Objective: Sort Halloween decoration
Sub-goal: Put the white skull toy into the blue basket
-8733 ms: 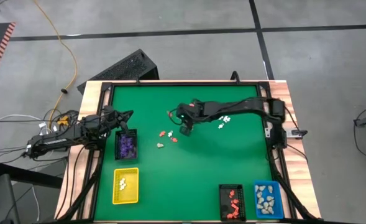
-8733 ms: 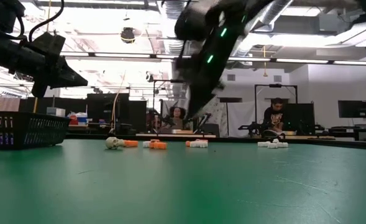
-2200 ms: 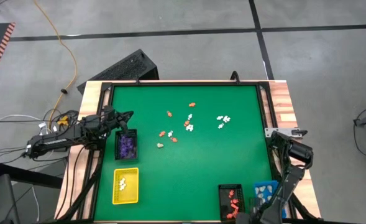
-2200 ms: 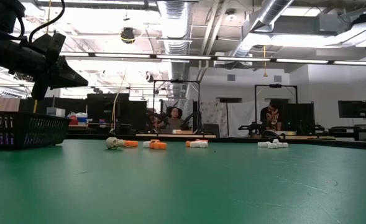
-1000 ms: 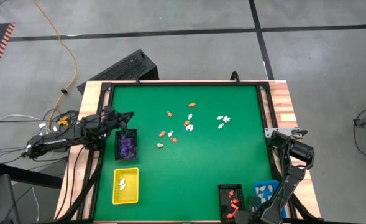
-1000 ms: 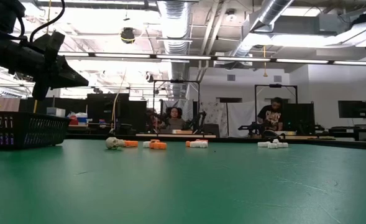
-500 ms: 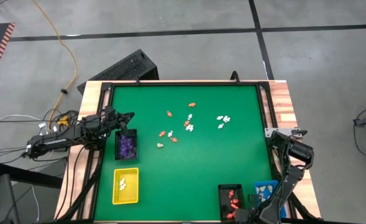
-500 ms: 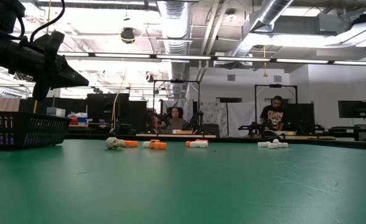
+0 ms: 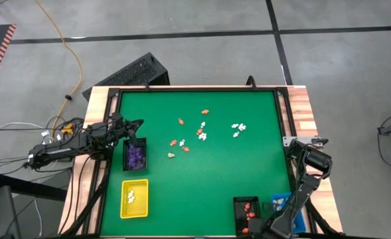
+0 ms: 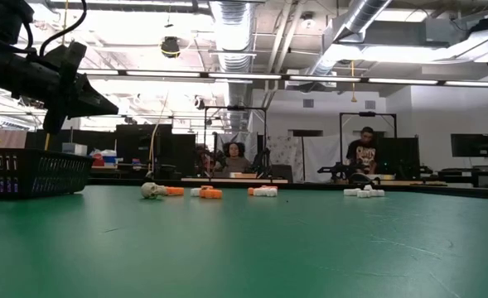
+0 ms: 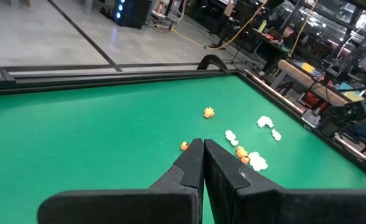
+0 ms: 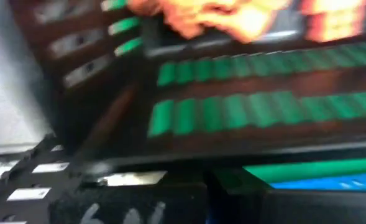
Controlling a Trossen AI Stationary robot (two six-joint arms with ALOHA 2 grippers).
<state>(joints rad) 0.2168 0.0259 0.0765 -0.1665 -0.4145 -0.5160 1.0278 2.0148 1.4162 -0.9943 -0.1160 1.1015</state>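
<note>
Several tiny Halloween decoration figurines lie loose in the middle and far part of the green table, orange-red and white ones mixed, with a small white group further right. The left claw hangs at the table's left edge, just beyond the black tray, its fingers pressed together with nothing between them; the loose figurines lie to its right, well apart from it. The right claw is down at the near right corner, in the gap between the second black tray and the blue tray, closed, and far from the loose pieces; whether it has hold of anything cannot be told.

Purple pieces fill the left black tray. White pieces sit in the yellow tray nearer the front. Orange-red pieces lie in the right black tray, and the blue tray beside it is mostly hidden by the right arm.

From table height, the figurines stand in a row far across the table, and two people sit in the room behind. The left wrist view looks past the closed left claw to the scattered pieces. The right wrist view shows blurred orange pieces behind dark tray mesh.
</note>
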